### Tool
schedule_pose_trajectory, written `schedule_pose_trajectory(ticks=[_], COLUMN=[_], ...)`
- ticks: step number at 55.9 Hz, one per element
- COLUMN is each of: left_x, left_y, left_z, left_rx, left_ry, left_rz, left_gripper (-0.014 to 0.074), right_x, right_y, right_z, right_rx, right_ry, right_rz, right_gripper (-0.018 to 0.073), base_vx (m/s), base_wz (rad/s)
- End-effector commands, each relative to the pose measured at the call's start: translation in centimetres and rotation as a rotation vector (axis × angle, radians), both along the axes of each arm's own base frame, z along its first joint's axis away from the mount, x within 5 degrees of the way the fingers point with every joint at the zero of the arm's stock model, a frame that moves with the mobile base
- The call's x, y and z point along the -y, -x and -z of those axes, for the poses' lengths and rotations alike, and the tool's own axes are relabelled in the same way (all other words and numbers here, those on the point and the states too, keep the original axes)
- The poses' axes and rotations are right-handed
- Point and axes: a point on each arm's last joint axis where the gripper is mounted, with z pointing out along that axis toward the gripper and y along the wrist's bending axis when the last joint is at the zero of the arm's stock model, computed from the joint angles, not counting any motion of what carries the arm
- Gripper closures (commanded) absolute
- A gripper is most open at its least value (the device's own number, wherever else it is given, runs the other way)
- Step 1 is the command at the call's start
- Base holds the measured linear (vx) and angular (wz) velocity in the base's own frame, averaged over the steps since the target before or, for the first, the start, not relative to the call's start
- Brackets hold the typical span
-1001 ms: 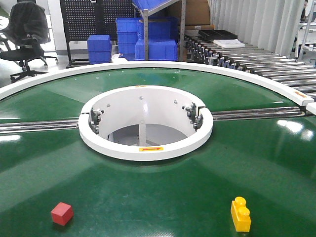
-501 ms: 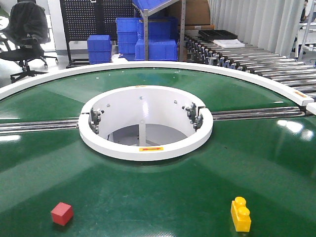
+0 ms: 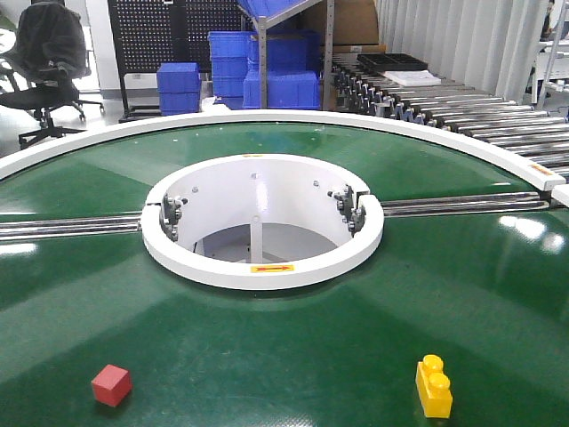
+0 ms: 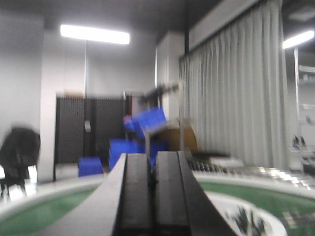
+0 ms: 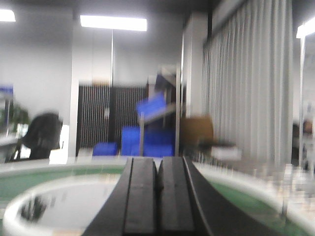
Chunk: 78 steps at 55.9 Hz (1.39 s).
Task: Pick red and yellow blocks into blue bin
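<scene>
A small red cube lies on the green turntable at the front left. A yellow brick with two studs lies at the front right. The blue bin is out of view. Neither gripper shows in the front view. In the left wrist view my left gripper is shut with nothing between its pads and points out level over the table. In the right wrist view my right gripper is shut and empty too. Both wrist views are blurred.
A white ring surrounds the round opening in the middle of the green turntable. A roller conveyor runs at the back right. Stacked ribbed blue crates and an office chair stand behind.
</scene>
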Motion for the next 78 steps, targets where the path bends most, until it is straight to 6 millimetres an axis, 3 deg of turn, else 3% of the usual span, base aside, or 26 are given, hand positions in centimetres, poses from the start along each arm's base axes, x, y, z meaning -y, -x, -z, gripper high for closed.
schedule_pose_trajectory(ticks=[1,4,9,15,23,32,40,46,60,66,74,78], left_x=[0.0,0.0,0.3,0.7,1.1,1.3,1.4,1.4,1.4,1.4,1.4,1.4], left_y=[0.1,-0.6,-3.6,-7.5,-11.9,-14.9,-15.8,-15.7,-15.7,-15.7,-15.7,-15.8], left_z=[-5.0,-7.4,-10.6,-12.2,-11.5,-9.9,-9.5,-9.7,-9.7,-9.7,-9.6,-9.5], left_rx=[0.089,0.076,-0.001,-0.08,-0.194,-0.293,-0.308,-0.292,-0.288,-0.289,-0.295,-0.304], left_ry=[-0.051,-0.062,-0.07,-0.079,-0.09,-0.1,-0.1,-0.099,-0.099,-0.099,-0.09,-0.091], left_rz=[-0.038,-0.041,-0.034,-0.03,-0.027,-0.023,-0.023,-0.026,-0.026,-0.026,-0.023,-0.022], left_gripper=[0.0594,0.0594,0.0594,0.0594,0.0594,0.0593,0.0559,0.0471,0.0134,0.0059,0.0045,0.0045], right_x=[0.1,0.0,-0.1,-0.4,-0.6,-0.8,-0.8,-0.8,-0.8,-0.8,-0.8,-0.9], right_y=[0.8,0.0,-2.6,-6.4,-10.8,-13.2,-13.6,-13.7,-13.7,-13.7,-13.7,-14.5], right_z=[-5.8,-8.2,-11.1,-12.2,-10.9,-9.5,-9.2,-9.0,-8.8,-8.9,-8.9,-8.3], right_rx=[0.149,0.15,0.106,0.027,-0.113,-0.227,-0.257,-0.278,-0.299,-0.281,-0.292,-0.415], right_ry=[0.056,0.071,0.075,0.081,0.09,0.05,0.019,0.011,0.012,0.011,-0.031,-0.004], right_rz=[0.04,0.048,0.046,0.043,0.036,0.016,0.005,0.002,0.002,0.002,-0.01,-0.005], right_gripper=[0.0566,0.0566,0.0566,0.0566,0.0566,0.0565,0.0532,0.0447,0.0042,-0.0094,-0.0127,-0.0112], base_vx=[0.0,0.0,0.0,0.0,0.0,0.0,0.0,0.0,0.0,0.0,0.0,0.0], base_wz=[0.0,0.0,0.0,0.0,0.0,0.0,0.0,0.0,0.0,0.0,0.0,0.0])
